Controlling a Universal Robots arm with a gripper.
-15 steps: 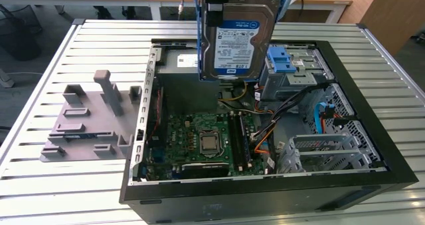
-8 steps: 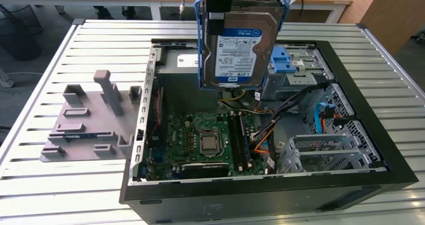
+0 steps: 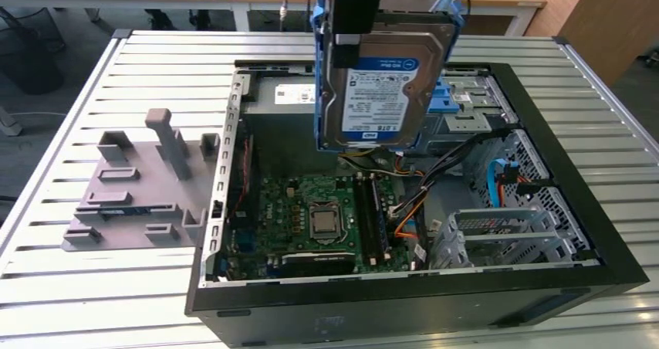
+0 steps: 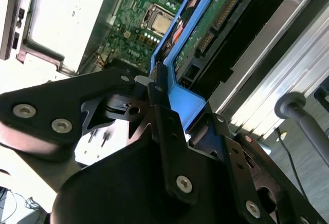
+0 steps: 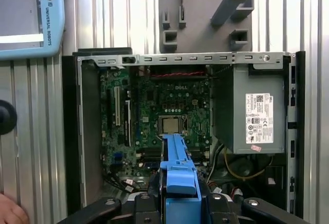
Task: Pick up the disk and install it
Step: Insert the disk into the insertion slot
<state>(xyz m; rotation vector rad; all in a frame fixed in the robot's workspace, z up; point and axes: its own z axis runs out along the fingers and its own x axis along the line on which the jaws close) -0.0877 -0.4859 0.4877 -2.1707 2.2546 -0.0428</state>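
On the slatted metal table (image 3: pixel 154 79), at the exterior view's left, lies a grey plastic fixture (image 3: pixel 139 187) of blocky posts and slots. Beside it, the open black computer case (image 3: pixel 412 310) bares its green motherboard (image 3: pixel 309 214). Above the case hangs the disk (image 3: pixel 386 86), upright, with a silver metal body, a blue-and-white label and a blue plastic frame. The gripper (image 3: pixel 350 36) is clamped on that frame, its upper part cut off. Rightmost stands a perforated steel drive cage (image 3: pixel 515 229).

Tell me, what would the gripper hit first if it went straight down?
Likely the motherboard by the processor socket; the disk in the gripper would touch first. Depth is hard to judge.
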